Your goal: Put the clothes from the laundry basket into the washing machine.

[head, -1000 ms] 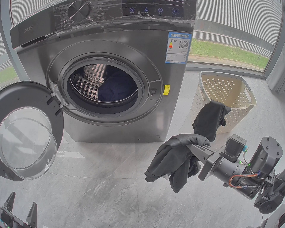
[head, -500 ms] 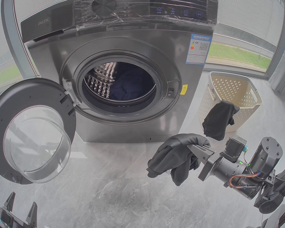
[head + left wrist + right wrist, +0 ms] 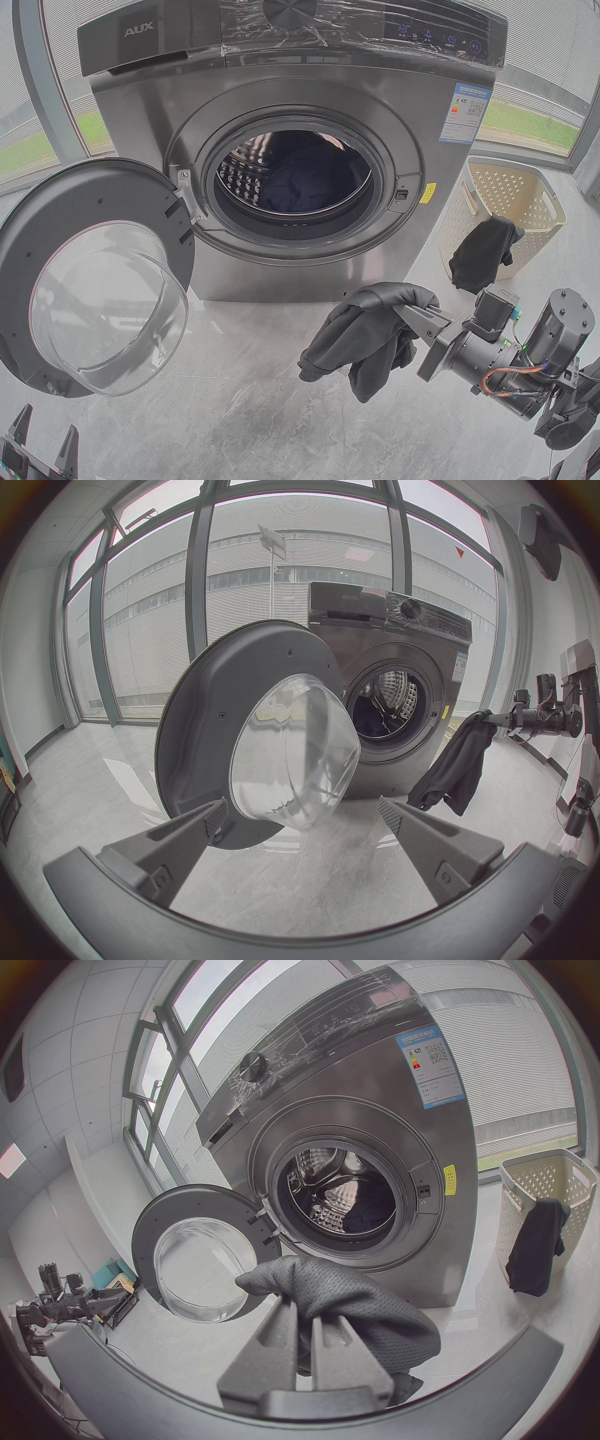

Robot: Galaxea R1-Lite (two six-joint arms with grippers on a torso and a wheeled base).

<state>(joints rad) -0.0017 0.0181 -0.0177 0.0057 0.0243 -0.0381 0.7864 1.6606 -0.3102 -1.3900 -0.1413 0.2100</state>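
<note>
My right gripper is shut on a dark grey garment that hangs above the floor, in front of the washing machine and to the right of its drum opening. The same grey garment drapes over the shut right gripper. Dark blue clothing lies in the drum. Another dark garment hangs over the front rim of the cream laundry basket to the machine's right. My left gripper is open, low at the left, holding nothing.
The machine's round door stands swung wide open to the left. Bare grey floor lies between me and the machine. Windows run behind the basket.
The head view has shifted, so the machine and basket now sit further right and the drum is more central. The right gripper still holds the garment; its hanging ends swayed slightly.
</note>
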